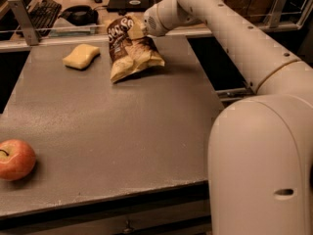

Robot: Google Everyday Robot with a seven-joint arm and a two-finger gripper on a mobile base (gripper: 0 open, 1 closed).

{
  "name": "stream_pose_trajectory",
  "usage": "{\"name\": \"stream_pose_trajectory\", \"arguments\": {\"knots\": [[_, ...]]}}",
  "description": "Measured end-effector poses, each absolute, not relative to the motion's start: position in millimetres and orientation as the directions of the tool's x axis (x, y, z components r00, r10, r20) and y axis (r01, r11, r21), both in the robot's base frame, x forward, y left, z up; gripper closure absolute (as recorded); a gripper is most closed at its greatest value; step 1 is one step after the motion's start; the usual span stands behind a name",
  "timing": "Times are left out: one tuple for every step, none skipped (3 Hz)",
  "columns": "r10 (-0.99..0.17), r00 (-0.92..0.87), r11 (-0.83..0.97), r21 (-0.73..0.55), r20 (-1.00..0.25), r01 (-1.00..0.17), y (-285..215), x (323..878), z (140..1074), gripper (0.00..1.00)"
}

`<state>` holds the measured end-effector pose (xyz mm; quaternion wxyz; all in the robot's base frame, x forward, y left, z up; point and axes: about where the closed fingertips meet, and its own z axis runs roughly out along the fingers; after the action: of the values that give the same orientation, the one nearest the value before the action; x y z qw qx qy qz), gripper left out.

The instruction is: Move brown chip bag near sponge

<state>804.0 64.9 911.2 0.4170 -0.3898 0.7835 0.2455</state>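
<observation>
You are seeing the pincer (138,29) hanging in the upper middle of the frame, over the far part of the counter (122,131), and it is clamping the top end of the brown chip bag (128,53). The bag is standing tilted, with its lower tan end resting on the counter. The sponge (80,56) is lying to the bag's left, near it but not touching. A red apple (16,159) is sitting at the lower left, well apart from both. The arm (234,28) is reaching in from the right.
</observation>
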Motion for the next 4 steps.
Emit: {"name": "stream_pose_trajectory", "arguments": {"knots": [[-0.408, -0.355, 0.551, 0.083, -0.841, -0.83, 79, 804, 907, 0.86], [-0.408, -0.359, 0.532, 0.101, -0.839, -0.84, 87, 803, 904, 0.62], [-0.409, -0.357, 0.521, 0.106, -0.84, -0.847, 91, 802, 904, 0.39], [-0.405, -0.345, 0.511, 0.104, -0.847, -0.853, 92, 798, 910, 0.16]]}}
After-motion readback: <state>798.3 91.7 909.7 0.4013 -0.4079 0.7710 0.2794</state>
